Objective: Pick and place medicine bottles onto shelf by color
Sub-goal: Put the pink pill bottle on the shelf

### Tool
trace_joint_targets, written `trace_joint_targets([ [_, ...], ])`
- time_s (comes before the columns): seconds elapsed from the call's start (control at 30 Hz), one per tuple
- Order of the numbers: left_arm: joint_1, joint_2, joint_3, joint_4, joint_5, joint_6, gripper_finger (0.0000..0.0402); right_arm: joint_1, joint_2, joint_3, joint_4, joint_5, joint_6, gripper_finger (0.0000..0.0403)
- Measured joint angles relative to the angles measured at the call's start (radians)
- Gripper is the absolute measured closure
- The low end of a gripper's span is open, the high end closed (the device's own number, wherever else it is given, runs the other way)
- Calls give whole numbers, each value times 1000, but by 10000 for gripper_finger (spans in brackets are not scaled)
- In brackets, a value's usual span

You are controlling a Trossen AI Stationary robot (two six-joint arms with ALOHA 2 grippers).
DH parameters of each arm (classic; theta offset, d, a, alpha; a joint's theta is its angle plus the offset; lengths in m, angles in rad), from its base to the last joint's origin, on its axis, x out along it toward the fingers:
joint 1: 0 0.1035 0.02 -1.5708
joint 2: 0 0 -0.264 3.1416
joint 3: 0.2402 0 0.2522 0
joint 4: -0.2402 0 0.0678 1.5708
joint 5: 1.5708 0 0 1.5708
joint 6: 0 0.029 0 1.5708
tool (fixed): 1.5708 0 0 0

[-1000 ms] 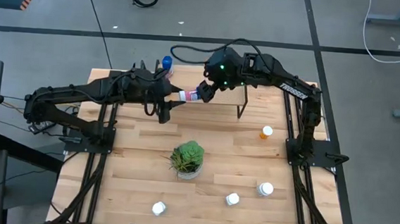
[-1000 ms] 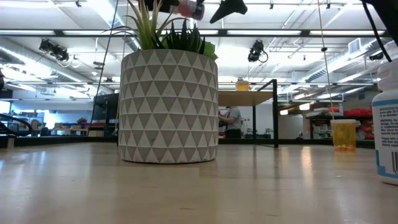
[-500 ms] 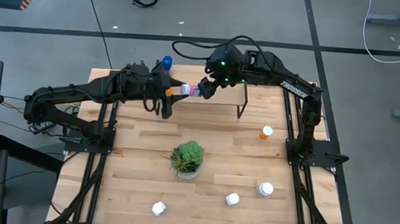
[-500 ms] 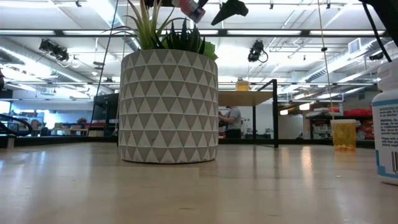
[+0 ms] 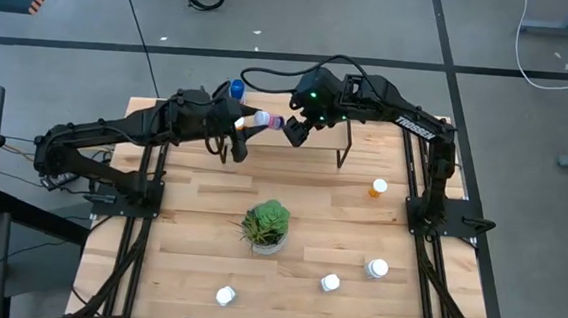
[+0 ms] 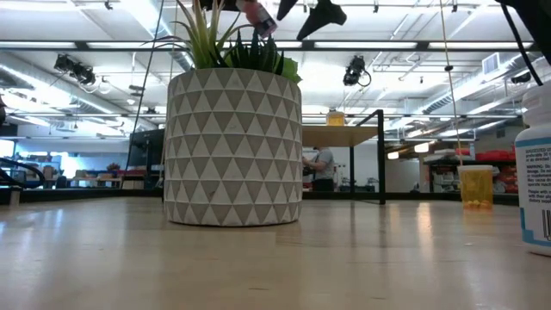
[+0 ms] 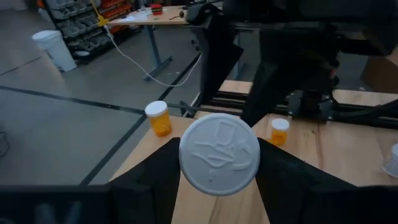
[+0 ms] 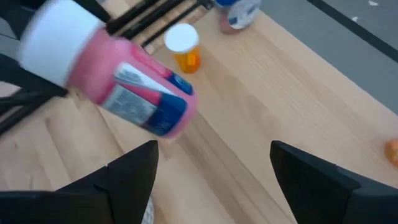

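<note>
Grey floor surrounds the wooden bench (image 5: 199,223). Above the shelf (image 5: 321,137), the left hand (image 5: 244,126) clamps the pink bottle (image 5: 267,121) lying level, white cap toward the left arm. Right hand (image 5: 296,132) hangs parted beside it.

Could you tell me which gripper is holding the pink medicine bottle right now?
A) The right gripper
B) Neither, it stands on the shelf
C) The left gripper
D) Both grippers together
C: the left gripper is clamped on the pink medicine bottle, while the right gripper stands open beside it.
</note>
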Motion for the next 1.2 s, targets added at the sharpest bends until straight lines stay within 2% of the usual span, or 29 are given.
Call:
trace_joint_targets([
  [0.17, 28, 0, 0, 31, -4, -1, 213, 2, -4, 0, 2, 5, 8, 86],
  [0.47, 1, 0, 0, 39, 28, -32, 217, -19, -3, 0, 10, 100, 20, 86],
  [0.73, -11, 0, 0, 43, 33, -34, 206, -20, 4, 0, 40, 111, 23, 86],
  [1.0, -11, -1, 0, 48, 32, -34, 217, -13, 4, 0, 46, 100, 31, 86],
  [1.2, -10, -1, 0, 57, 32, -33, 206, -13, 4, 0, 51, 93, 33, 86],
])
